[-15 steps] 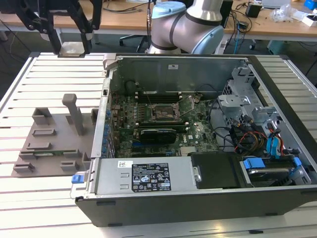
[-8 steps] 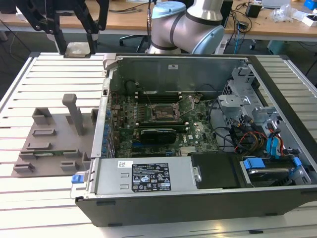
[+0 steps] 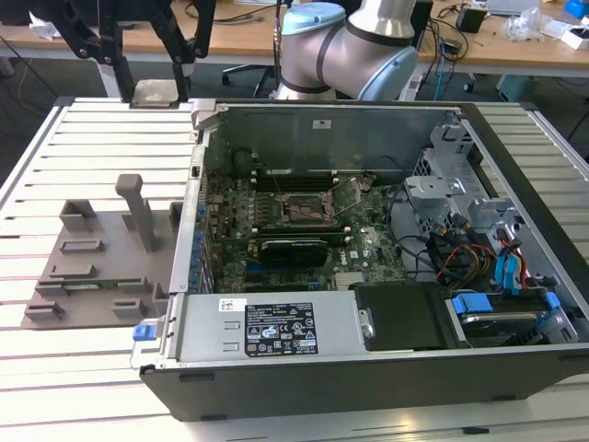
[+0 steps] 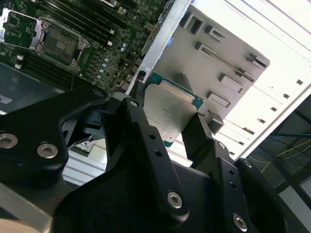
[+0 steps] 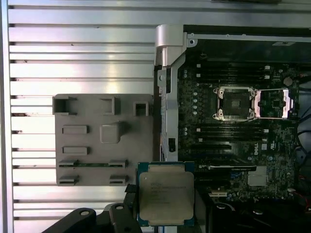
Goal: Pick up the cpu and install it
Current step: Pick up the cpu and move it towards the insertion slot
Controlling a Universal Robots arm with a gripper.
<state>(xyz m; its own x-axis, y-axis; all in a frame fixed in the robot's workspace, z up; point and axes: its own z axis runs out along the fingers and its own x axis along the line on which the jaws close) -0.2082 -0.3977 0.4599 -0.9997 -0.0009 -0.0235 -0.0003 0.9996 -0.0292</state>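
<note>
Now pincer is pinching cpu by two opposite edges, holding it flat in the air over the slatted counter, just outside the case wall. Socket is sitting open inside the case, well apart, toward the exterior view's right of the cpu. Cpu's slightly oblong, so it has a long axis. Lid print & PSU label are showing; not reading them.

A ribbed metal table is carrying a flat grey holder plate toward the exterior view's left and, just beside it, an open computer case lying on its side toward the exterior view's right.
</note>
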